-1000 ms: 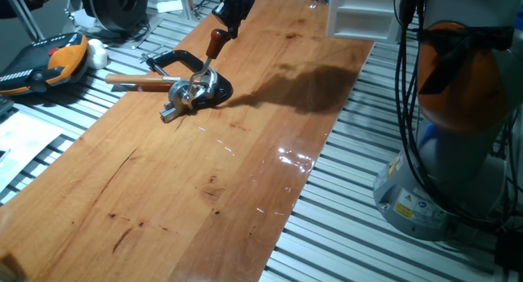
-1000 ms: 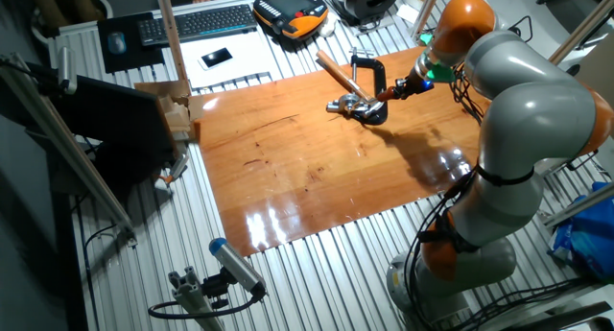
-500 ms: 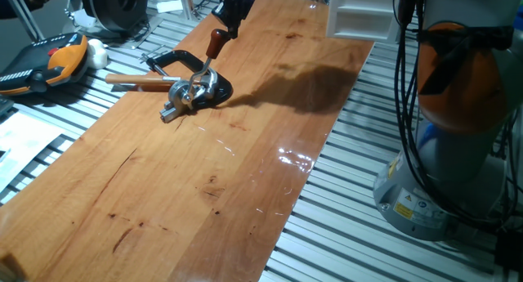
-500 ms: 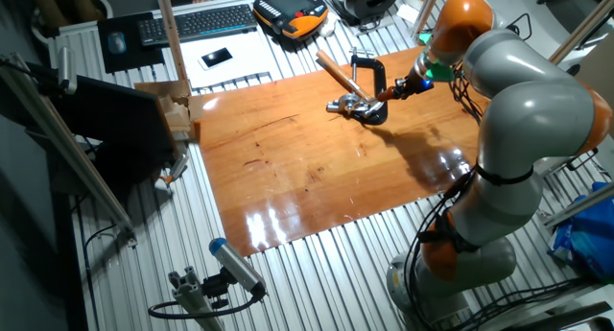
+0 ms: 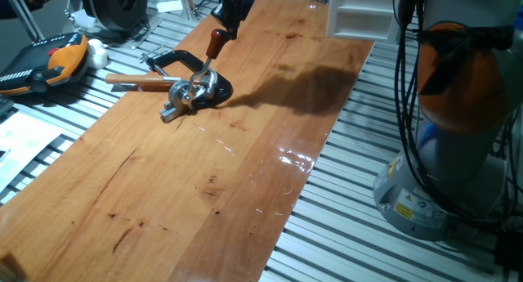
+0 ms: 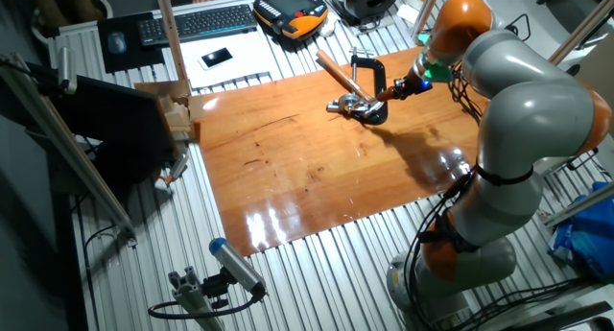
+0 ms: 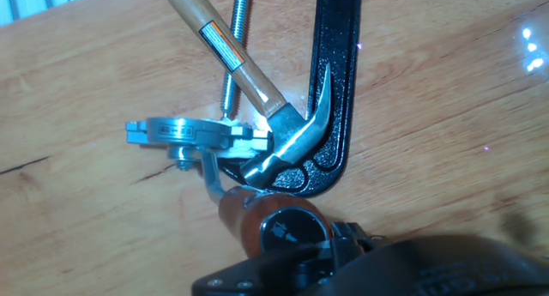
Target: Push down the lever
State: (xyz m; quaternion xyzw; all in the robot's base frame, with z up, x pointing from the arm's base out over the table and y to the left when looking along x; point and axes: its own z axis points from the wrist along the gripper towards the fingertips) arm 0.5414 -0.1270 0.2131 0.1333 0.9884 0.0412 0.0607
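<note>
The lever [image 5: 211, 55] is a thin shiny rod with a reddish-brown knob, standing tilted up from its chrome-and-black base [image 5: 196, 91] at the far left of the wooden board [image 5: 204, 184]. My gripper [image 5: 224, 27] is at the knob, its dark tip resting on the knob's top, and looks shut with nothing held. In the hand view the knob [image 7: 246, 220] lies just under the gripper tip [image 7: 289, 231], with the rod running to the chrome base [image 7: 184, 133]. In the other fixed view the gripper [image 6: 405, 87] meets the lever [image 6: 382, 97] from the right.
A hammer with a tan wooden handle [image 7: 225, 47] lies with its head against the base. A black C-shaped clamp [image 7: 334, 90] lies behind it. A white bin [image 5: 355, 12] stands at the board's far end. An orange-black device [image 5: 57, 57] lies off the board to the left.
</note>
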